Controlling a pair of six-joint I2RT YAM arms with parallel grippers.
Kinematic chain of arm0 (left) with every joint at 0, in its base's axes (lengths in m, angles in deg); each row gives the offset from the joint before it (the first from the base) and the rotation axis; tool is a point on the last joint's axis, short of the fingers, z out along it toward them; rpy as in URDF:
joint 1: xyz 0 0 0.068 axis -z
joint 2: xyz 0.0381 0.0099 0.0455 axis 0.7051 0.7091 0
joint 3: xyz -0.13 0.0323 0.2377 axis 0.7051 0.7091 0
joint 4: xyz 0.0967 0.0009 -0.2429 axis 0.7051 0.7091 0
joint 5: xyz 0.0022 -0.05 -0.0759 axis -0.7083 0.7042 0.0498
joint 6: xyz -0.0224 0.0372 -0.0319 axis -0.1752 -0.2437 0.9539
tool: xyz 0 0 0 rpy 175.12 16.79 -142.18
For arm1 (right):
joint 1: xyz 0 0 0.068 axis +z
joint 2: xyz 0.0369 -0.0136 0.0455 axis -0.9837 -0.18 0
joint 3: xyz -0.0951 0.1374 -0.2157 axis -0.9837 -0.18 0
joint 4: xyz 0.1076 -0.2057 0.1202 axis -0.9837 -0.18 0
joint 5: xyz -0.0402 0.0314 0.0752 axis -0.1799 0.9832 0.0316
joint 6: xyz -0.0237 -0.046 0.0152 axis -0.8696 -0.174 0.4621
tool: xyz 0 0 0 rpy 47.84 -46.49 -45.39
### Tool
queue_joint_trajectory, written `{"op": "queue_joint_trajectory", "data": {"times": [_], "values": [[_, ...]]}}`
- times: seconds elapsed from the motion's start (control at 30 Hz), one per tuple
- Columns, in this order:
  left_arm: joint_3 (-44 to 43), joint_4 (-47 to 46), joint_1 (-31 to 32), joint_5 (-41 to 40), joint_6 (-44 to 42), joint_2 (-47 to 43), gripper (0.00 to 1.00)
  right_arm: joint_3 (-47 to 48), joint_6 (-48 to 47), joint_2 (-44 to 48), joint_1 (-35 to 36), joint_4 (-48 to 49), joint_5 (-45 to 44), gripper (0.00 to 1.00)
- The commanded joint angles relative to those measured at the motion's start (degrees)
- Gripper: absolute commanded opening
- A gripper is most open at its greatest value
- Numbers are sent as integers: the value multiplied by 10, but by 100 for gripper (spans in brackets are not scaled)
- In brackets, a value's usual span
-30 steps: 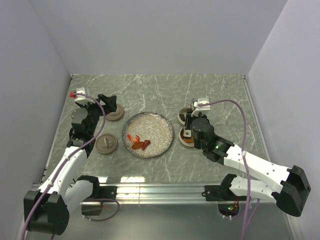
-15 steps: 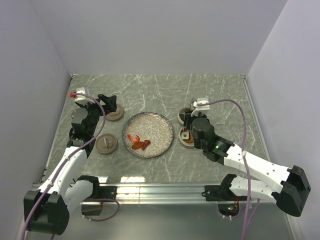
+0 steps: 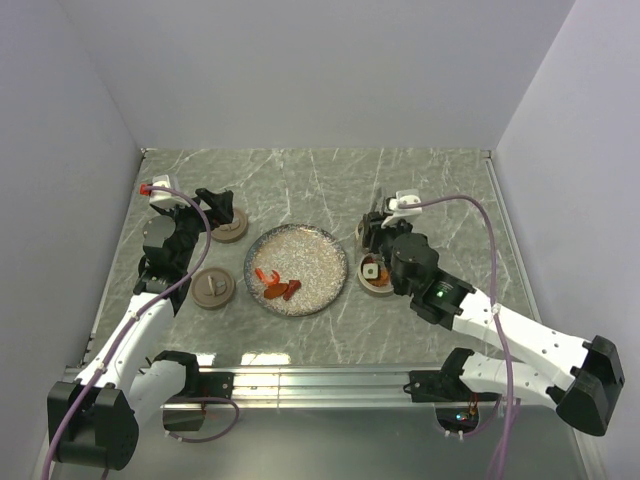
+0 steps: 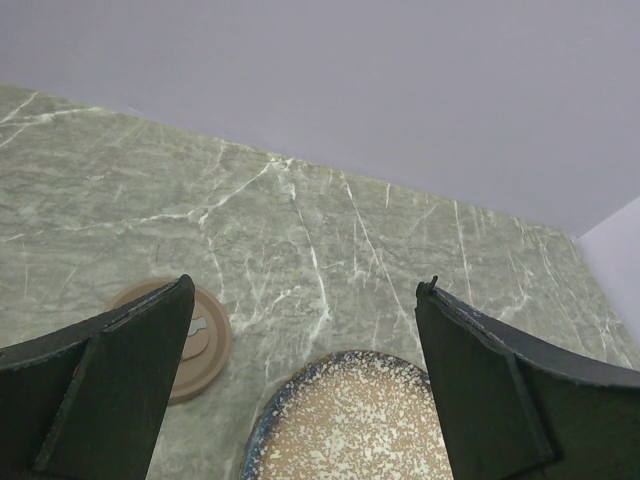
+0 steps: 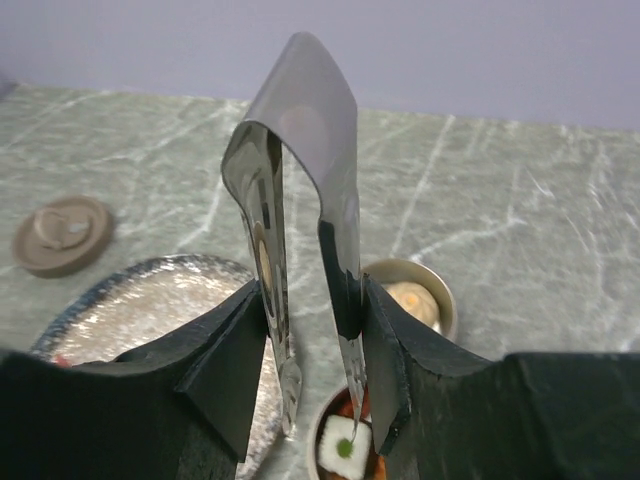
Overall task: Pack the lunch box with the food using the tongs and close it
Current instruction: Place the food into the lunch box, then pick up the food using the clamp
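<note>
My right gripper [image 5: 312, 318] [image 3: 378, 228] is shut on the tongs [image 5: 300, 200], which stand upright with their joined end up. The tong tips hang apart just above the near lunch box tin [image 5: 340, 445] [image 3: 376, 275]. That tin holds a white square with a green centre [image 5: 343, 447] on red bits. Behind it, a second tin [image 5: 415, 300] holds a pale round ball. Red and orange food [image 3: 278, 287] lies on the speckled plate [image 3: 310, 250]. My left gripper [image 4: 305, 300] [image 3: 218, 205] is open and empty above a brown lid [image 4: 200, 340].
Two brown round lids lie left of the plate, one far [image 3: 228, 230] and one near [image 3: 213, 288]. White walls close the table on the left, back and right. A metal rail [image 3: 320, 380] runs along the near edge.
My right arm has risen slightly with the tongs. The left arm has not moved.
</note>
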Motion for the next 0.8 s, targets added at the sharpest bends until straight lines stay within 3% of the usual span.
{"op": "queue_joint_trajectory", "data": {"times": [0.0,0.43,0.77], "values": [[-1,-27,0,0,3,-6,100,39,-13,-18,22,49,27,48],[0,-26,0,0,4,-7,99,89,8,-151,51,134,186,49],[-1,-28,-1,0,3,-3,99,78,55,-186,103,188,103,50]]}}
